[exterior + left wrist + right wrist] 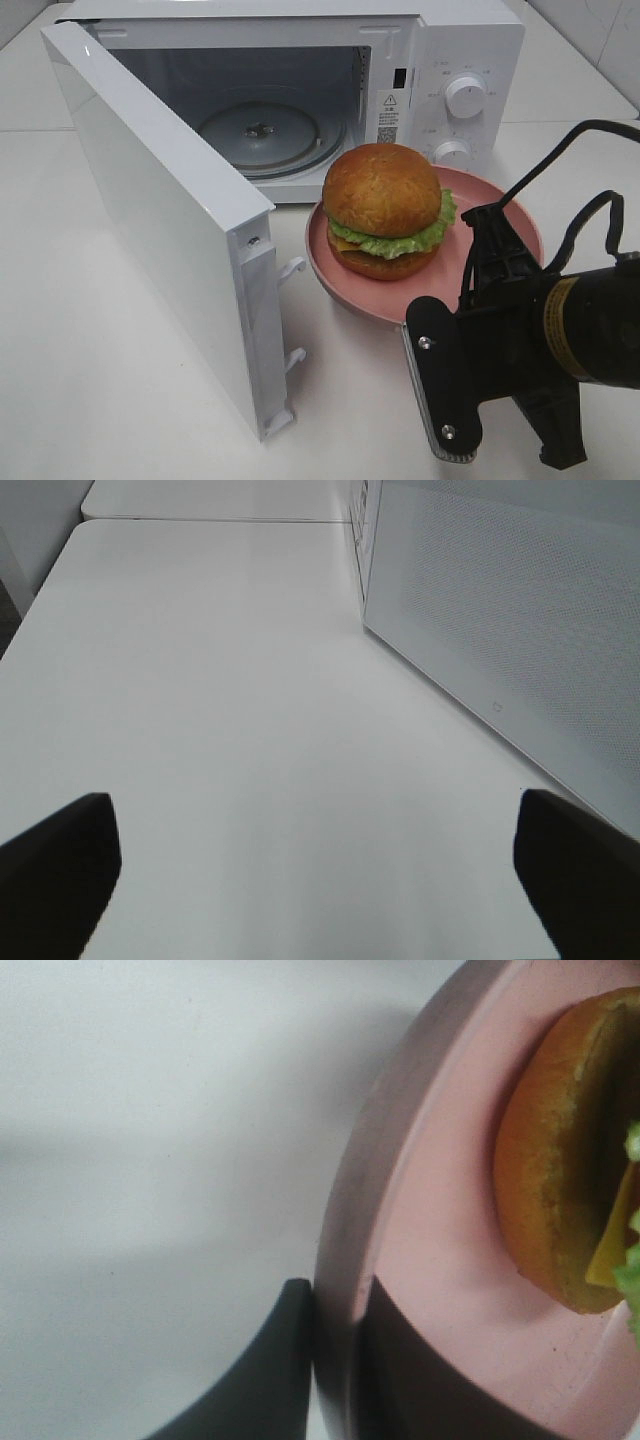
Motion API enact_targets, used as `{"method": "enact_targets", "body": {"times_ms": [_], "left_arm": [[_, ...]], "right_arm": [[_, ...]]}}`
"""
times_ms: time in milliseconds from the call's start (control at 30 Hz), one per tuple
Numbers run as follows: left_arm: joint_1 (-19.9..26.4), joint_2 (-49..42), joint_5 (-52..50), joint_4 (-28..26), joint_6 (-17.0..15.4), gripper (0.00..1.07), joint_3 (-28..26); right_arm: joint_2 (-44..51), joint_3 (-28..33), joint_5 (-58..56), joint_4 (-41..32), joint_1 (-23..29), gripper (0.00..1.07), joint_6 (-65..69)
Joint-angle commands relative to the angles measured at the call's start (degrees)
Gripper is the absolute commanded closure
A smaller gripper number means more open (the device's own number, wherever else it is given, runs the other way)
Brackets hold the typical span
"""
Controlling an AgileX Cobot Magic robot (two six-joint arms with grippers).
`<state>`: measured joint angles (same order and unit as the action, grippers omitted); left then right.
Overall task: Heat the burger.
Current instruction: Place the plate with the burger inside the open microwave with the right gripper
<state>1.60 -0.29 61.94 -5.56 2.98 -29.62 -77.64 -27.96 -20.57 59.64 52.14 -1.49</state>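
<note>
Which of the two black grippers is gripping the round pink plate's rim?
The right gripper, clamped across the round pink plate's rim; the left gripper hangs open over the white table, holding nothing.

White tabletop (100, 400) (seam visible), soft even light, faint shadows.

**Oven mouth open, door walls off the left**

The microwave door (165, 220) stands wide open, a tall barrier along the left of the approach. Its two latch hooks (291, 268) jut toward the pink plate (500, 215), leaving a narrow gap. The cavity mouth is free above the glass turntable (262, 135). The burger (385, 205) rises on the plate just before the opening's right side. The right gripper (335, 1360) straddles the plate's near rim. Beyond the door's outer face, bare table (220, 680) lies under the wide-spread left gripper (320, 880).
</note>
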Motion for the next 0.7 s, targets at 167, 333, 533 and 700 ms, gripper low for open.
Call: {"method": "enact_targets", "body": {"times_ms": [167, 333, 533, 700], "left_arm": [[0.1, -0.8, -0.7, -0.2, 0.2, 0.06, 0.1], [0.1, -0.8, -0.7, -0.2, 0.2, 0.06, 0.1], [0.1, -0.8, -0.7, -0.2, 0.2, 0.06, 0.1], [0.1, -0.8, -0.7, -0.2, 0.2, 0.06, 0.1]], "right_arm": [[0.3, -0.3, 4.1, 2.2, 0.0, 1.07, -6.1], [0.3, -0.3, 7.5, 2.0, -1.9, 1.07, -10.8], [0.3, -0.3, 14.2, 0.2, -8.1, 1.07, -20.1], [0.3, -0.6, 16.7, -7.8, -11.4, 1.07, -30.4]]}}
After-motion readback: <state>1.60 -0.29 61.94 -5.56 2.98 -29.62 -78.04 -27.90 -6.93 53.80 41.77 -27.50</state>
